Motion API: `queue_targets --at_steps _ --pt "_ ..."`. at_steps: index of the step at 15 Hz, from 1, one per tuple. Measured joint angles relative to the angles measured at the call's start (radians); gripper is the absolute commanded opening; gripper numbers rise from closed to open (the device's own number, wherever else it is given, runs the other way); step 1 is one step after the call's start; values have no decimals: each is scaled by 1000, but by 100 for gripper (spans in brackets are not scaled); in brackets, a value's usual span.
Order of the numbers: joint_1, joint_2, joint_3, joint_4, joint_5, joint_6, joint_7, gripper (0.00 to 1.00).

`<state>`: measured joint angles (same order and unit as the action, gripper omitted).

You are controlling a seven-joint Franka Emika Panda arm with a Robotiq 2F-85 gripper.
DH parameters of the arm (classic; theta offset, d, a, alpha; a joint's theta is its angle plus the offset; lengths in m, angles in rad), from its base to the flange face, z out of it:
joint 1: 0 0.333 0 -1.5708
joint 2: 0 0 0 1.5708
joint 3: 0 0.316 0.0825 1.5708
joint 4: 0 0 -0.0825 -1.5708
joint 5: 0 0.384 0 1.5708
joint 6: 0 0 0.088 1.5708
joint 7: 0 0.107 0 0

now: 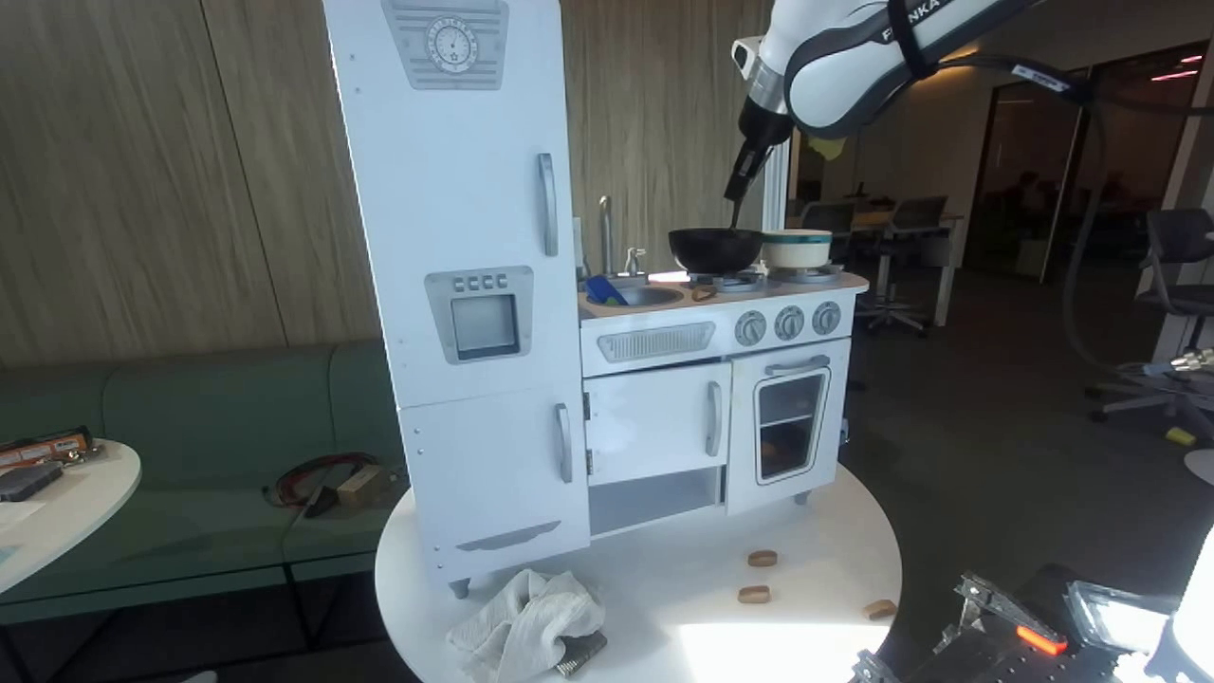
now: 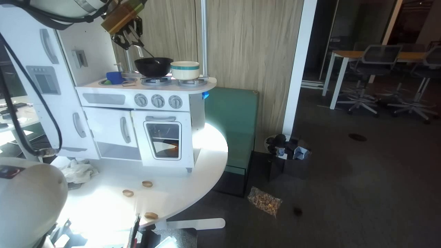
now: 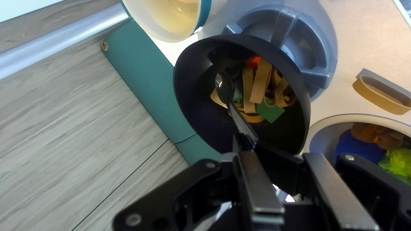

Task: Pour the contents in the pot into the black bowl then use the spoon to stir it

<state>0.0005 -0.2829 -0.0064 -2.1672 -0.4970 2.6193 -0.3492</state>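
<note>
blk bowl (image 1: 714, 253) rnd; pot (image 2: 185, 73) cream/teal

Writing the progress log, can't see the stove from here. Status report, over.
Hand gripping spoon, spoon's head inside black bowl. Tan strips and green pieces in the bowl. Pot close beside; nothing seen blocking the spoon.

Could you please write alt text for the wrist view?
The gripper holds a dark spoon extending into the black bowl, which contains tan loops and green pieces. The pale, teal-banded pot is cropped at top; another tan loop lies at right.
</note>
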Motion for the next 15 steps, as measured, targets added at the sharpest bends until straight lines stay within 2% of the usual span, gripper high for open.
queue_targets --at_steps 6,15 --pt "0 13 -9 -5 3 37 -80 4" --pt "57 201 88 156 -6 37 -85 4"
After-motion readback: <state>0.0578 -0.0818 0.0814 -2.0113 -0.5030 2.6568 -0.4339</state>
